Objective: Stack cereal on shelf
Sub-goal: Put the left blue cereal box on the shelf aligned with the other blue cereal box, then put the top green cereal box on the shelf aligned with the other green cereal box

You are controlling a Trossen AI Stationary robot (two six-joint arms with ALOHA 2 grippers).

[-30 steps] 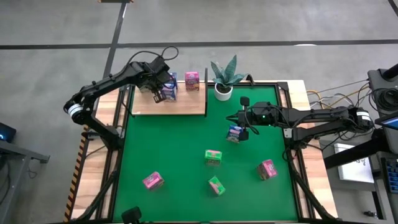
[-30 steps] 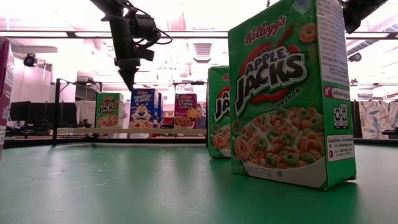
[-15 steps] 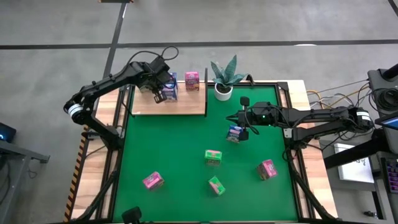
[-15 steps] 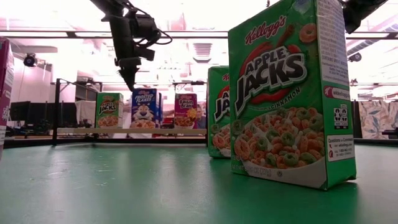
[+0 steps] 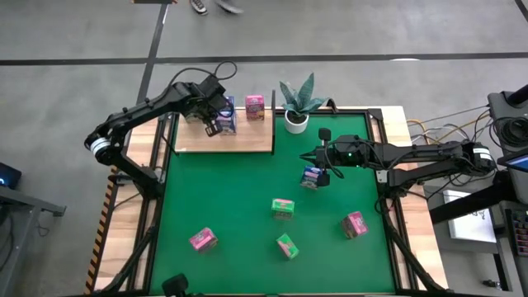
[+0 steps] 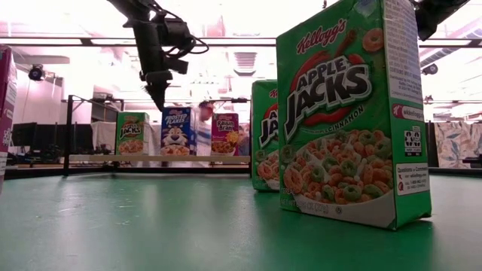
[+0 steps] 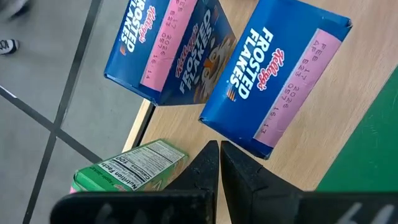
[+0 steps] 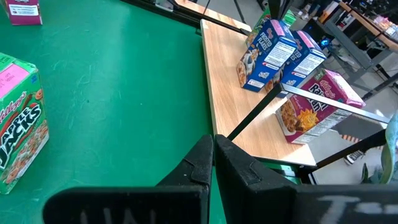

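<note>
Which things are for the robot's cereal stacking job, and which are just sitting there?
For the job:
small green Apple Jacks cartons
small pink cartons
blue-and-white Frosted Flakes cartons
flat light-wood shelf board

Just lying about:
green leafy plant in a white pot
cables beside the table

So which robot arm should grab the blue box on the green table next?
Right: the right gripper hovers beside the small blue-and-white cereal carton, while the left gripper is over the light-wood shelf.

Several cartons [image 5: 254,106] are being carried on the shelf [image 5: 239,137] at the desk's [image 5: 239,206] far left corner; five others are being left scattered across the desk.
</note>
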